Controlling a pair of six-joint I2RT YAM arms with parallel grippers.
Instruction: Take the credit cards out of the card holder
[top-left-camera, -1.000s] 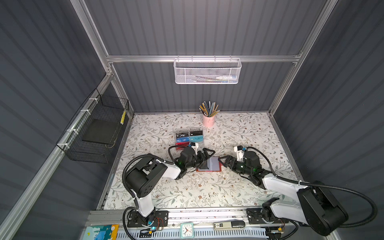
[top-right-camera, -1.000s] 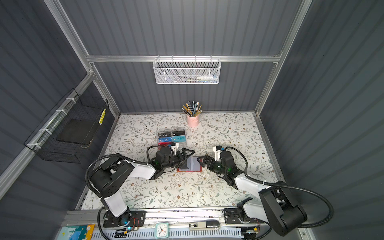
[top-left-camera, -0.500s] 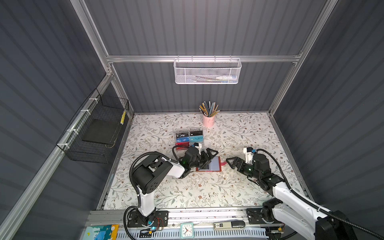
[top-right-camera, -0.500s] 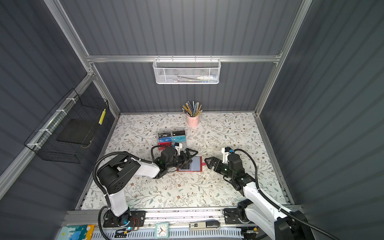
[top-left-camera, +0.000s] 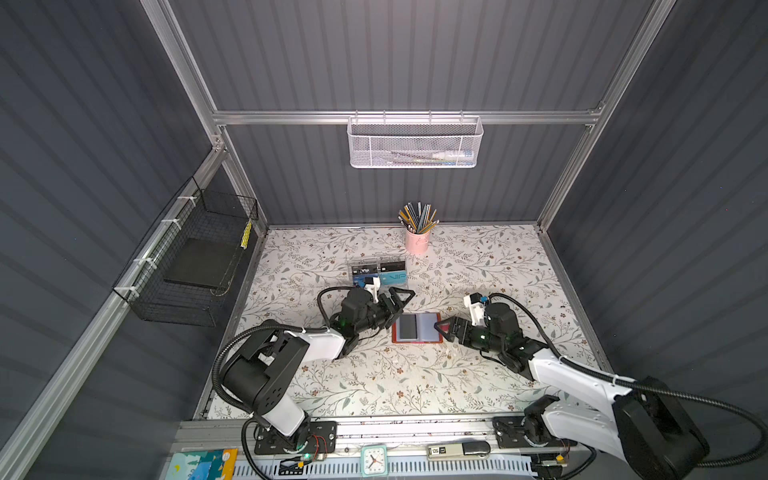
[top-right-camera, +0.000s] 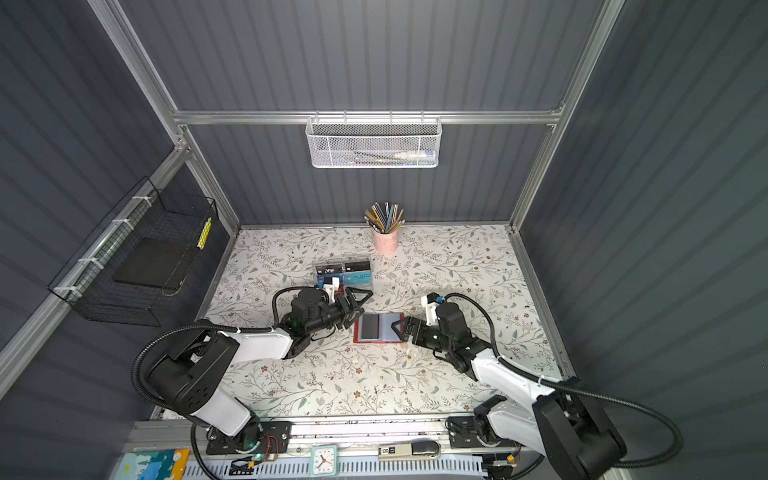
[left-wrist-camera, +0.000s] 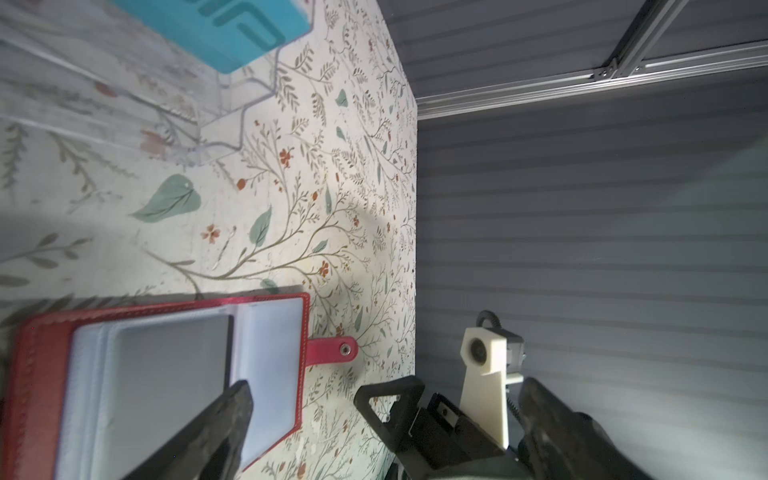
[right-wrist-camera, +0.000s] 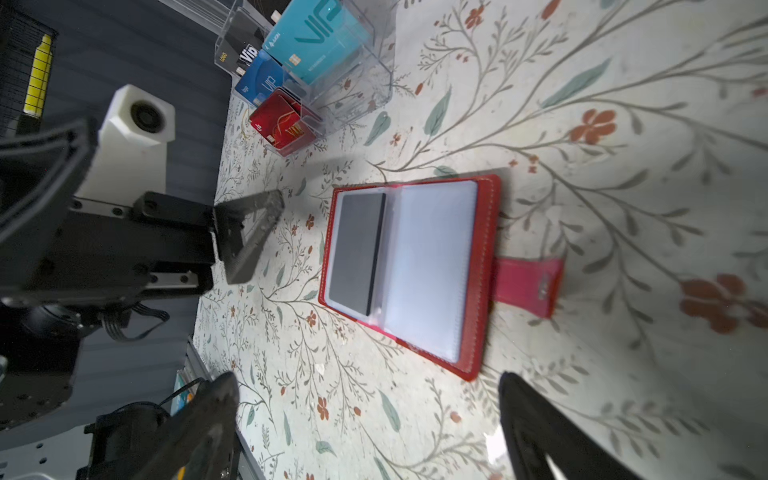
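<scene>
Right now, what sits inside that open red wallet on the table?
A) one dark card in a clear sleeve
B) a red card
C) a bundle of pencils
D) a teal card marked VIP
A: the card holder lies open flat with a dark card in one sleeve, and the facing sleeve looks empty. The teal VIP card stands apart in the clear box.
</scene>
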